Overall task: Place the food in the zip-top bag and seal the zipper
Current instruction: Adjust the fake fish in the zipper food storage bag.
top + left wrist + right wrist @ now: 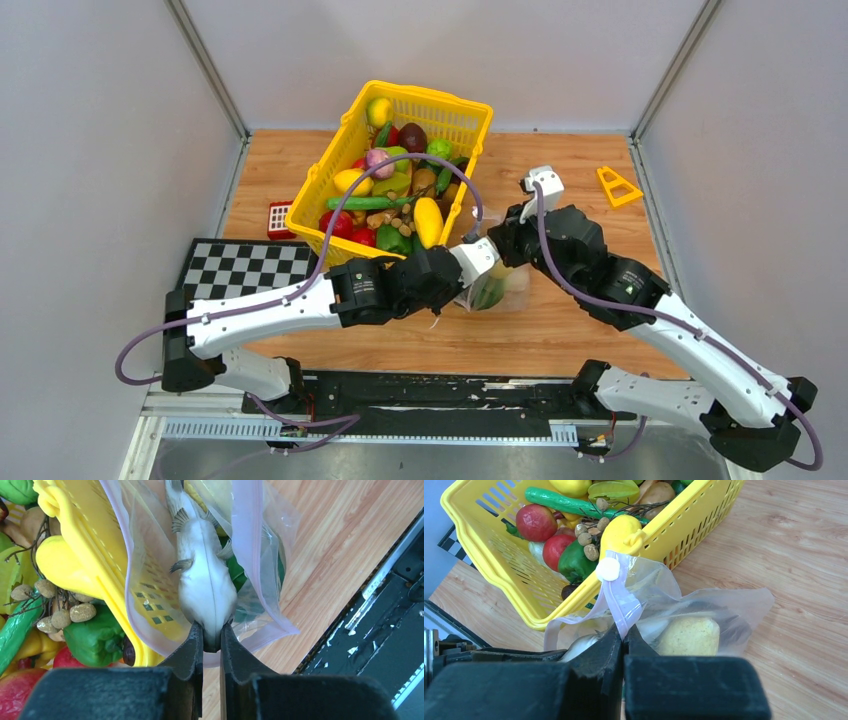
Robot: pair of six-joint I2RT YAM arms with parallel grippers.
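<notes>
The clear zip-top bag (497, 290) lies on the wood against the yellow basket's (470, 106) near corner. My left gripper (212, 635) is shut on the end of a grey-white toy fish (205, 580), whose body reaches into the bag's open mouth (260, 555). The pink zipper (621, 600) with its white slider (608, 569) rises from my right gripper (624, 632), which is shut on the strip. Inside the bag sit a yellow piece of food (689, 636) and something green (235, 575). More food (395, 190) fills the basket.
An orange triangle (618, 186) lies at the back right. Left of the basket are a red block (281, 219) and a checkerboard (245, 268). A black rail (430, 395) runs along the near edge. Grey walls close in three sides.
</notes>
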